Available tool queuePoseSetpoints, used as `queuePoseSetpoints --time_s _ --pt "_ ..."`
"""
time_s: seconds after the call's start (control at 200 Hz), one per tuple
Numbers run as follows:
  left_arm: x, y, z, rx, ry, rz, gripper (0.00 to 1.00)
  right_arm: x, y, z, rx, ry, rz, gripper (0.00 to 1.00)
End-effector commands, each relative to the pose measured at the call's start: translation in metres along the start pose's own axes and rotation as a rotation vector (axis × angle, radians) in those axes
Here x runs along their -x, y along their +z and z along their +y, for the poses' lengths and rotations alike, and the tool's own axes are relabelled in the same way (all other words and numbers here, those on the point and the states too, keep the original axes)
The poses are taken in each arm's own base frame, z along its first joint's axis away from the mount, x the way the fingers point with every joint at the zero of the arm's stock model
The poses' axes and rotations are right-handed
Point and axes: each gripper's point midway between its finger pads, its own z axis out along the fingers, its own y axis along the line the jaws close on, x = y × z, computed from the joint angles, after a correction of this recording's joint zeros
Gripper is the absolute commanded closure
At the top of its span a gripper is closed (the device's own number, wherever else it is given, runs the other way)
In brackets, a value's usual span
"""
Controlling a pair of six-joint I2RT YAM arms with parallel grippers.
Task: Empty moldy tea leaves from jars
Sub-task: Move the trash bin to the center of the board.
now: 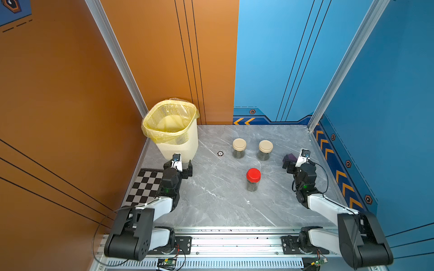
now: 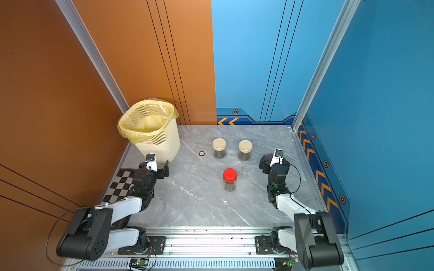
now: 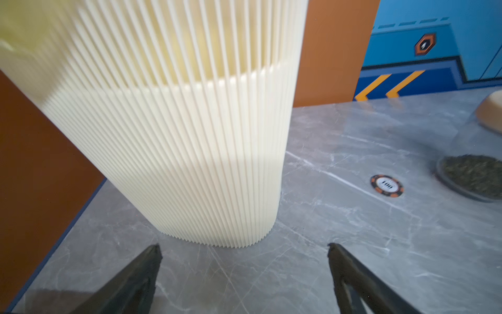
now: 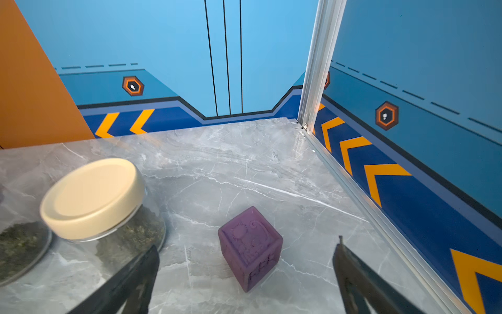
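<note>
Three jars [image 1: 253, 180] of tea leaves [image 3: 474, 174] stand on the gray marble counter [image 1: 211, 199], between an orange wall [image 1: 58, 93] and a blue wall [image 1: 387, 93]. The left pincer [image 3: 243, 245] and right pincer [image 4: 246, 243] are spread wide and empty

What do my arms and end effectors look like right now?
The left arm and right arm have white link shells, black joint housings, a green light each, thin black cables. The left end effector and right end effector have black tapered fingers, white camera mounts.

Pair: left arm [image 1: 162, 204], right arm [image 1: 328, 207] — white link shells, black joint housings, green lights, looping black cables, black tapered fingers [image 3: 135, 277].
</note>
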Motion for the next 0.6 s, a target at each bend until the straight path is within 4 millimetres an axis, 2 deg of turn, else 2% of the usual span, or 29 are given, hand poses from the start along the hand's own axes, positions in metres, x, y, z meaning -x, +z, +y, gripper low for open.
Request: queuePoseSetpoints --time_s 0.0,0.16,0.33,0.45,0.505,0.596 --pt "0.026 -0.022 0.004 0.082 0.018 -0.054 0.02 0.01 -0.013 -0.006 -0.059 0.051 0.073 0.0" --pt "0.088 -0.061 -0.016 0.07 0.035 -0.17 0.02 0.041 -0.035 0.014 0.033 0.068 0.171 0.0" --pt "0.135 -0.097 0.0 0.137 -0.174 -0.216 0.02 0.052 -0.054 0.04 0.162 0.121 0.27 0.0" --pt "0.148 -0.112 -0.006 0.055 -0.251 -0.168 0.02 0.049 -0.064 0.059 0.238 0.11 0.364 0.0" --pt "0.15 -0.118 0.001 0.075 -0.3 -0.09 0.02 0.047 -0.068 0.069 0.274 0.082 0.389 0.0" --pt "0.148 -0.122 0.0 0.057 -0.242 0.05 0.02 0.045 -0.076 0.085 0.331 0.036 0.412 0.0"
